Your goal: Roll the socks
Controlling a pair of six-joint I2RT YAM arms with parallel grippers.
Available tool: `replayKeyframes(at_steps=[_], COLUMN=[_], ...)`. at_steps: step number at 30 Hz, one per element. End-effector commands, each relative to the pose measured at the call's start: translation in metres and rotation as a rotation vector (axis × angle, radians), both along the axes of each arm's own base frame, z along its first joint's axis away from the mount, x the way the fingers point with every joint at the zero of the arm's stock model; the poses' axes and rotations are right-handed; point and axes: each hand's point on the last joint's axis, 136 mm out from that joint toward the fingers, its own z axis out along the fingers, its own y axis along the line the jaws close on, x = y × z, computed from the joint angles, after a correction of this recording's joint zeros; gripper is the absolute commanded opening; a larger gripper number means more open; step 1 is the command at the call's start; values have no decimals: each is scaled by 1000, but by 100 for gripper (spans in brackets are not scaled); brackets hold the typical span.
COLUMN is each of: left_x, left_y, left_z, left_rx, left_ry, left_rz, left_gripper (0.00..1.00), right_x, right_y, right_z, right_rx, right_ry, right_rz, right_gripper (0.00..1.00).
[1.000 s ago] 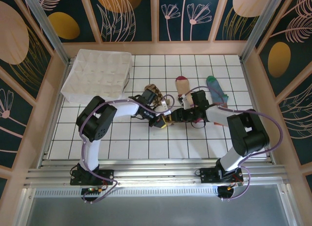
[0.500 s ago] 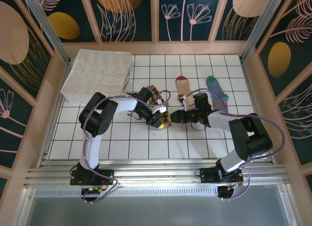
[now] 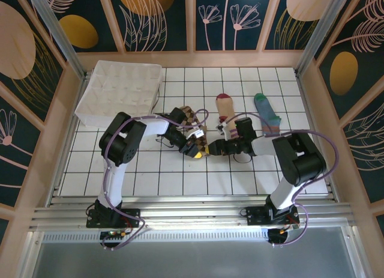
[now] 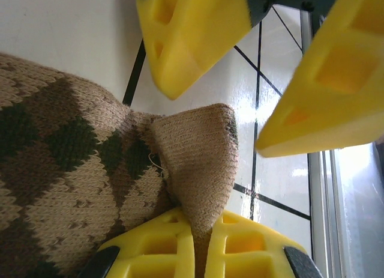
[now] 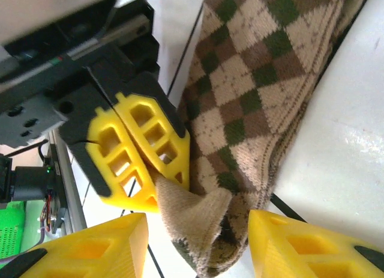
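The tan-and-brown argyle sock (image 3: pixel 191 120) lies mid-table, and its plain tan end (image 4: pixel 201 152) is pinched up off the tiles. My left gripper (image 4: pixel 201 221) is shut on that tan end. My right gripper (image 5: pixel 198 245) faces it from the right and stands open, its yellow fingers (image 4: pixel 192 32) on either side of the sock's end with gaps on both sides. In the right wrist view the left gripper's fingers (image 5: pixel 141 149) clamp the fabric just above my own. The beige sock with the red toe (image 3: pixel 224 108) and the blue-grey sock with the green toe (image 3: pixel 266 111) lie flat behind the right arm.
A white quilted tray (image 3: pixel 123 90) sits at the back left corner. Wooden frame walls (image 3: pixel 312 92) close in the tiled table on three sides. The two grippers (image 3: pixel 203 149) meet nearly tip to tip, with bare tiles in front of them.
My right gripper has stayed close to the left gripper and opened a little wider around the sock's end. The left gripper has kept its hold and barely shifted.
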Motion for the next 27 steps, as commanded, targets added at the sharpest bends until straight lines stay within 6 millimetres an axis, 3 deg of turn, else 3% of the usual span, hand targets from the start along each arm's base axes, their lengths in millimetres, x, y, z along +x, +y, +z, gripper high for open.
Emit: replayKeyframes(at_steps=[1, 7, 9, 13, 18, 27], left_x=[-9, -8, -5, 3, 20, 37], left_y=[13, 13, 13, 13, 8, 17], left_z=[-24, -23, -23, -22, -13, 25], left_rx=[91, 88, 90, 101, 91, 75], left_ry=[89, 93, 80, 31, -24, -261], left_rz=[19, 27, 34, 75, 165, 235], left_gripper=[0, 0, 0, 0, 4, 27], right_x=[-9, -15, -13, -12, -10, 3], right_y=[8, 12, 14, 17, 12, 0], right_z=[-2, -11, -12, -14, -22, -34], right_rx=[29, 19, 22, 6, -91, -246], right_ry=[-13, 0, 2, 5, 26, 91], right_rz=[64, 80, 85, 98, 77, 8], right_gripper=[49, 49, 45, 20, 1, 0])
